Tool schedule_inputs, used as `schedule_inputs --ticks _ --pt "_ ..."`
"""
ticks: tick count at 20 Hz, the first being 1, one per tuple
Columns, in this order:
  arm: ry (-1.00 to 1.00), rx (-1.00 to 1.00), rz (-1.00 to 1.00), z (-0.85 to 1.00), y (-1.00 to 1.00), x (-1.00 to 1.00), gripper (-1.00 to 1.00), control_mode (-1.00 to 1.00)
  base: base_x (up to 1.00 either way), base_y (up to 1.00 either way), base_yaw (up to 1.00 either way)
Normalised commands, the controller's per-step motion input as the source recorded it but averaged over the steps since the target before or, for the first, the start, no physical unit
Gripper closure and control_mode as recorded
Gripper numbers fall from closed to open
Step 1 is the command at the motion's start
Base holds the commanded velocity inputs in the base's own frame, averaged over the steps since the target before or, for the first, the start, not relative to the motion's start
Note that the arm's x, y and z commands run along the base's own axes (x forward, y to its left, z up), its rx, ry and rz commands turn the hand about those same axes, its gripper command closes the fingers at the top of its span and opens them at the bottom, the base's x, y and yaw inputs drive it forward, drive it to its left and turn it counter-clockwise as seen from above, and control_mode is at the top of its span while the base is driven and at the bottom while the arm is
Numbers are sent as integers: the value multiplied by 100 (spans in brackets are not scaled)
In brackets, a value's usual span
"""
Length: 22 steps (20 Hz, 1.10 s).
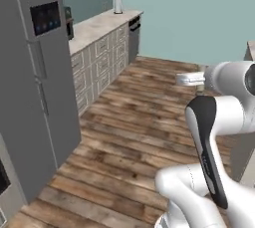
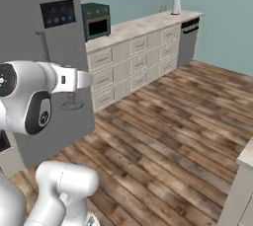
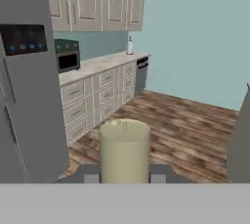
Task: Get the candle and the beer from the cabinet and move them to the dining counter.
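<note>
The gripper (image 3: 125,179) is clamped narrow on the candle (image 3: 124,150), whose beige shaft stands between the fingertips (image 3: 91,176) (up close in the hand view). Beyond it: grey fridge (image 3: 27,96), drawer counter (image 3: 100,78), wood floor (image 3: 190,125).

Open wood floor (image 1: 149,102) ahead; fridge (image 1: 30,87) blocks the left.

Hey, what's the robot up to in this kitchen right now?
It is carrying the candle, gripped between its jaws and seen from the side in the hand view. The arm is held out over the wood floor, beside the grey fridge and the worktop with drawers. No beer bottle is in sight.
</note>
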Motion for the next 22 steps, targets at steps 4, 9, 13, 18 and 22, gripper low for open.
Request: schedule_inputs --ticks 4,9,13,18,22 --pt "0 0 0 0 0 0 100 100 76 71 -71" --pt "0 0 0 0 0 0 100 100 96 87 -63" --pt "0 0 0 0 0 0 100 100 100 55 -33" --pt "0 0 0 0 0 0 100 100 100 17 -1" --pt "0 0 0 0 0 0 100 100 100 18 -1"
